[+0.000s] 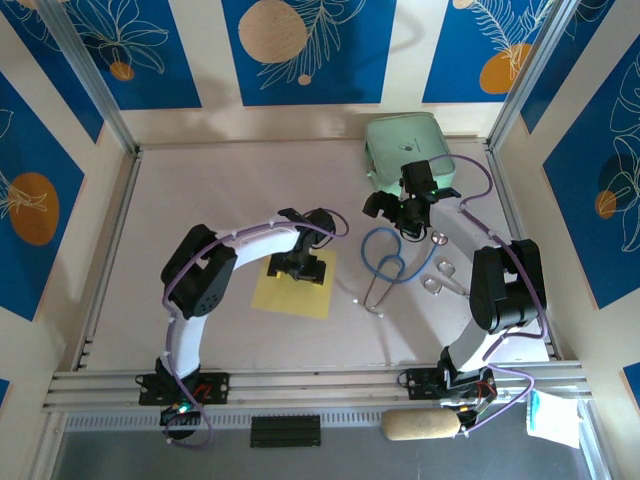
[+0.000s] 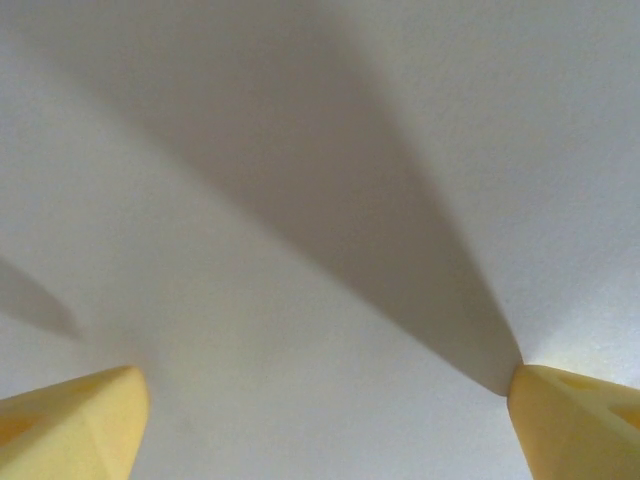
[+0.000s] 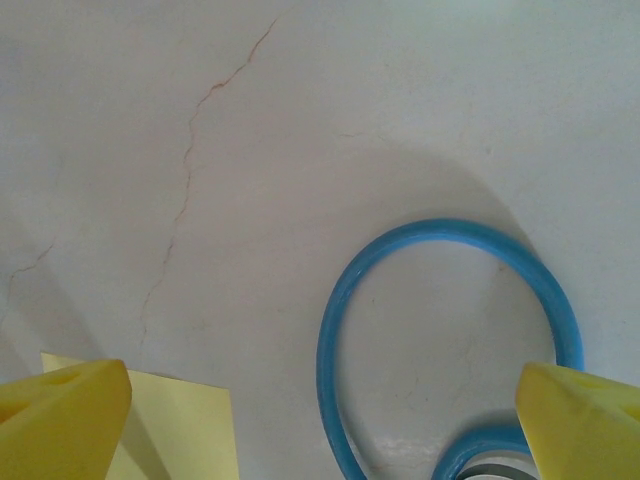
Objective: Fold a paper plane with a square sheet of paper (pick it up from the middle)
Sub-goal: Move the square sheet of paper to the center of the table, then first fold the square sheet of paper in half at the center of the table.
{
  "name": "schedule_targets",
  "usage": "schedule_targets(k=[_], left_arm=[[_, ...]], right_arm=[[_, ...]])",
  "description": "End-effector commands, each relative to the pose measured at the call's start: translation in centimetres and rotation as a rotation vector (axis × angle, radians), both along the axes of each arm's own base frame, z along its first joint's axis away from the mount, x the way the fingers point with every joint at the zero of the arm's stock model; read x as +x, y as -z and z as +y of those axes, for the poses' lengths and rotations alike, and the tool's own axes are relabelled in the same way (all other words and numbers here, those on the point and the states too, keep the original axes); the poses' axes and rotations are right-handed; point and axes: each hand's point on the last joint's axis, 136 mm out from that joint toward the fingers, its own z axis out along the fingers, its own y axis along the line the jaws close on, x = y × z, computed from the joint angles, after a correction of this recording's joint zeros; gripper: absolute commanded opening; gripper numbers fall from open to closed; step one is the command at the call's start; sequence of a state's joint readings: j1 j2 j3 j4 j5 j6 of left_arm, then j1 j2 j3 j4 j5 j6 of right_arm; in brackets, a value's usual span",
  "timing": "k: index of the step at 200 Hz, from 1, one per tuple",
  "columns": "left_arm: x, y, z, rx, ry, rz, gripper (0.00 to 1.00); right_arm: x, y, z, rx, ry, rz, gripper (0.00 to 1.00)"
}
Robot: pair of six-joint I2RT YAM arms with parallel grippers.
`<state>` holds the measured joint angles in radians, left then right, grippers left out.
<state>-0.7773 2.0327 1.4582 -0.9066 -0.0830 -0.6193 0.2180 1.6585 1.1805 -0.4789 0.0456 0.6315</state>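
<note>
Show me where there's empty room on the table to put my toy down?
The big bare patch is the table's far left, between the back wall and the left arm. Another lies between the yellow sheet and the front rail. The right is crowded: green case, blue stethoscope, scissors.

My top camera looks down from behind my arm bases (image 1: 175, 385) over the whole white table (image 1: 200, 180). Both wrist cameras face it from close up. The right one shares the looped blue stethoscope tube and a corner of the thin yellow paper square (image 3: 190, 430) with the top view.
</note>
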Motion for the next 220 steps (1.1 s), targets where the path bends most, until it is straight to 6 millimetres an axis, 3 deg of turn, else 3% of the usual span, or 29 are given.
schedule_targets(k=[1,100,220], left_arm=[[-0.4,0.9,0.5,0.045,0.015,0.028,0.91],[-1.5,2.8,1.1,0.054,-0.003,0.062,0.84],[-1.7,3.3,1.6,0.025,-0.029,0.067,0.79]], right_arm=[[-0.4,-0.6,-0.1,0.002,-0.004,0.001,0.99],[-0.3,-0.3,0.0,0.001,-0.004,0.013,0.99],[-0.2,-0.5,0.1,0.007,-0.001,0.013,0.99]])
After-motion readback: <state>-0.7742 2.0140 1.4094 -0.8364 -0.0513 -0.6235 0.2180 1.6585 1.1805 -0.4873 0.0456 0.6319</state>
